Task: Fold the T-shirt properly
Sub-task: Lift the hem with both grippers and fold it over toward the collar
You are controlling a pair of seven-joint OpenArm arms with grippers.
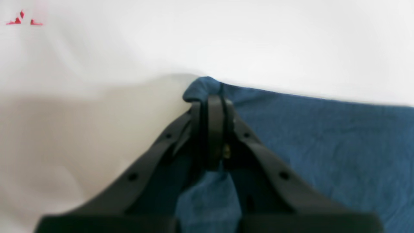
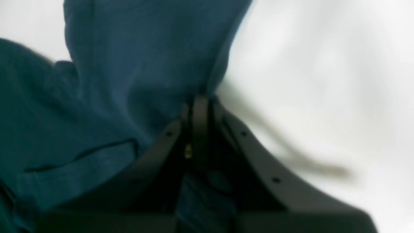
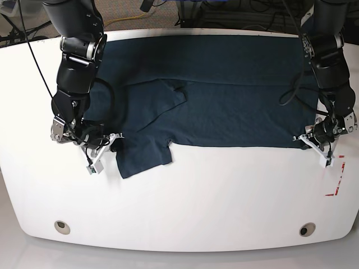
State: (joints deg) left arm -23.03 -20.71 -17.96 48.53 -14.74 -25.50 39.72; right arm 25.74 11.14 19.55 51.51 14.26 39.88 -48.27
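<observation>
left tool (image 1: 212, 97) pinching T-shirt (image 3: 224, 106) corner, right tool (image 2: 199, 100) gripping cloth

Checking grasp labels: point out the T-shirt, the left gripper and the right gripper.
T-shirt (image 3: 224, 112), base view, flat middle of the cloth.
Left gripper (image 1: 212, 100), left wrist view, closed fingertips pinching a corner.
Right gripper (image 2: 199, 103), right wrist view, closed fingertips on cloth.

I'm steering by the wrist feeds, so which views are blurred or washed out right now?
Left wrist: soft overall, white table overexposed, T-shirt weave still readable. Right wrist: blurrier, smeared, T-shirt dark, shadow streak on the table. Base: sharp, evenly lit, mild glare along the table's near edge.
</observation>
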